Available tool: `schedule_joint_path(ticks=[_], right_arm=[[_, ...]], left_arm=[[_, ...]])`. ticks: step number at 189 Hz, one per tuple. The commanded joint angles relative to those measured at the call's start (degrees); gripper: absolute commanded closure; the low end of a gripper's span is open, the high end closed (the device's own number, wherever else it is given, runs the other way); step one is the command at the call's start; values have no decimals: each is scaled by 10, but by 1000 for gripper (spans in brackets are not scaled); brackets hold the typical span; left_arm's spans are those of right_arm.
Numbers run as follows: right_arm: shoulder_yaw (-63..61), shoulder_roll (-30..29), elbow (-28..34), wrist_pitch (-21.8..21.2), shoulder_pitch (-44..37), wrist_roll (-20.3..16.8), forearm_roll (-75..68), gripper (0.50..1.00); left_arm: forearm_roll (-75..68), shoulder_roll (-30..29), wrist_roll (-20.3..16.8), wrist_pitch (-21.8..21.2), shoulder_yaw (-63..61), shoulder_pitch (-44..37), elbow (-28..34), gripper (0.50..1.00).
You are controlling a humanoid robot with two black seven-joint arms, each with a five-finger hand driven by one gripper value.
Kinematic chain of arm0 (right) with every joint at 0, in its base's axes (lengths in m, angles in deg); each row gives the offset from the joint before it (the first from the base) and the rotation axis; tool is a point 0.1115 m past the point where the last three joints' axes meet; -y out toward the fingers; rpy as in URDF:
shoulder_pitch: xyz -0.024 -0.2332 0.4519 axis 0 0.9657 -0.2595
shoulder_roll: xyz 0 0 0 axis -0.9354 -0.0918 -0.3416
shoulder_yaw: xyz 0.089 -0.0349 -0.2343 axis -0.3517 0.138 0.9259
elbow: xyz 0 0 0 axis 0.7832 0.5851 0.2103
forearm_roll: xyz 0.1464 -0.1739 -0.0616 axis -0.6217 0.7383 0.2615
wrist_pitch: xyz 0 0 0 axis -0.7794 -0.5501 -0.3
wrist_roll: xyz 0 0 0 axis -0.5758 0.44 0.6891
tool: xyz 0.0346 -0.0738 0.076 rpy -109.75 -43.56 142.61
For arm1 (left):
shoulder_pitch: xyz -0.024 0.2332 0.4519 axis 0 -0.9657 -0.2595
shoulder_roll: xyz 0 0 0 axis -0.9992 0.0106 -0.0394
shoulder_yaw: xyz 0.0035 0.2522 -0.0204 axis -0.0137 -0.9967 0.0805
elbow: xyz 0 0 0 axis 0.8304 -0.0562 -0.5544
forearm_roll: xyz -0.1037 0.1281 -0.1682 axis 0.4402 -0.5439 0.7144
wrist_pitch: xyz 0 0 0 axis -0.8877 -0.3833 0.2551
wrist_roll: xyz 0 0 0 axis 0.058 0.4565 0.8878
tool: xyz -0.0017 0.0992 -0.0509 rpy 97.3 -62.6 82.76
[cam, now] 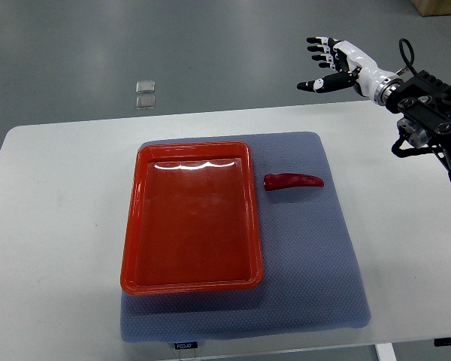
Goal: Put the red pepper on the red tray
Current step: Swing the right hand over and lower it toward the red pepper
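The right hand (pixel 332 66) is hovering open and empty at one o'clock, well apart from the pepper (pixel 294 181), which is lying on the mat (pixel 316 256) just beside the tray (pixel 192 218), at its three o'clock. The slim, low pepper is risking a missed pinch or a nudge off course.

1 red pepper (pixel 294 181), 1 red tray (pixel 192 282), 1 blue mat (pixel 316 286), 1 white table (pixel 52 248), 1 robot hand (pixel 332 64), 2 clear squares (pixel 145 94) on floor.

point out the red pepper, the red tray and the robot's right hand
red pepper (pixel 294 181), top view, middle of its body
red tray (pixel 132 226), top view, left rim
right hand (pixel 332 63), top view, palm, fingers spread
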State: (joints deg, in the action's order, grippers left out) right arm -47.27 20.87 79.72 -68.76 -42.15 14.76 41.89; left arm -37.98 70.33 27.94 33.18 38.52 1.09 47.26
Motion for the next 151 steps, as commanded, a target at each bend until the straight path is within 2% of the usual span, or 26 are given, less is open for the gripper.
schedule_joint_path(ticks=[1,44,88,109,151], right_arm=[[49,20,24,-21,-16,0,48,583],[136,77,131,-53,-67,5,202,583],[182,97,216,-84,-99,5,305,583],[213,88,232,-87,-103,4,333,583],[262,54,224,-79,-100,-8,365,585]], left_arm=[[0,0,0,0,0,0,0,500],[0,0,0,0,0,0,0,500],[0,0,0,0,0,0,0,500],[0,0,0,-1,0,0,0,500],[0,0,0,0,0,0,0,500]])
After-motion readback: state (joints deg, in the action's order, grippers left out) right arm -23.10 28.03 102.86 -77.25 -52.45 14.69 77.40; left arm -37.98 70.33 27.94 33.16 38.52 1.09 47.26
